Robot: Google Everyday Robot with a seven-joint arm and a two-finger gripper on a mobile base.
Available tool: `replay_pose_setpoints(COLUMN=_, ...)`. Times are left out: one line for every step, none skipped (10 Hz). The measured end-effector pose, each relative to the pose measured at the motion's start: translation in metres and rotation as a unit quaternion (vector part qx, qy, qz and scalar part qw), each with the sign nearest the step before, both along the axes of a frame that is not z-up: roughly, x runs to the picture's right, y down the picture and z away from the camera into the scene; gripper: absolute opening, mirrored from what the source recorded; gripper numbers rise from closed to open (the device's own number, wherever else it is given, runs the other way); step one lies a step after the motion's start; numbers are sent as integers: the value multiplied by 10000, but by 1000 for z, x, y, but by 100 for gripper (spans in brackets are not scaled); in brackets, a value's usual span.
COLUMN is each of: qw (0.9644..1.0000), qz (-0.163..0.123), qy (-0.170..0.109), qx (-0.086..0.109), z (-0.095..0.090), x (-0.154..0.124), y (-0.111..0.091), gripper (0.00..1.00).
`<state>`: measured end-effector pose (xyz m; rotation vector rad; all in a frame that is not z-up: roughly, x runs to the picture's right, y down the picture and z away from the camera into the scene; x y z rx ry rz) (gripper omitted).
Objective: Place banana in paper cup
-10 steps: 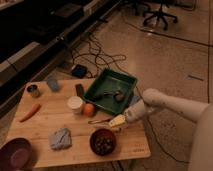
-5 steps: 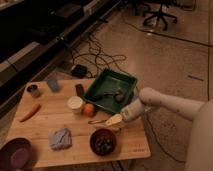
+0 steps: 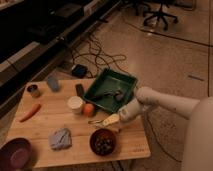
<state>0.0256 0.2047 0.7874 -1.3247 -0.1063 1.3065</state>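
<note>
Nearest edge of the wooden table: two bowls, one purple at the left corner, one brown with dark contents further right; one grey cloth lay between them. Just beyond the brown bowl lay one banana, flat on the wood, short of the one paper cup and apart from it. The gripper sat low at the banana's right end, jaws spread wide and holding nothing; contact with the fruit could not be made out. One white arm reached in from the right. Middle row: one carrot at left, then the cup, then one round orange fruit just beside the cup. Far row: one metal can, one grey-blue item, one small dark item, and one green tray holding dark things too dim to count. On the floor behind, a tangle of cables; furthest back, one office chair. Against a second before, the gripper had shifted left, closer along the banana; everything else on the table kept its place.
</note>
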Motion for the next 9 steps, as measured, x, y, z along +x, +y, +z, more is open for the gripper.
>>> replay_pose_setpoints(qw=9999, qz=-74, qy=83, qx=-71, z=-1, x=-3, y=0, gripper=80)
replay_pose_setpoints(qw=9997, qz=-149, qy=158, qx=-146, z=-2, x=-5, y=1, gripper=80)
replay_pose_setpoints(qw=9993, qz=-212, qy=222, qx=-224, z=-1, x=-6, y=2, gripper=80)
replay_pose_setpoints(qw=9989, qz=-248, qy=264, qx=-301, z=0, x=-5, y=4, gripper=80)
replay_pose_setpoints(qw=9984, qz=-265, qy=308, qx=-390, z=2, x=-3, y=8, gripper=80)
replay_pose_setpoints(qw=9980, qz=-246, qy=328, qx=-475, z=6, x=-2, y=13, gripper=80)
replay_pose_setpoints(qw=9977, qz=-175, qy=349, qx=-554, z=8, x=0, y=16, gripper=80)
replay_pose_setpoints(qw=9974, qz=-114, qy=369, qx=-607, z=9, x=2, y=18, gripper=80)
replay_pose_setpoints(qw=9974, qz=-125, qy=366, qx=-604, z=9, x=2, y=18, gripper=80)
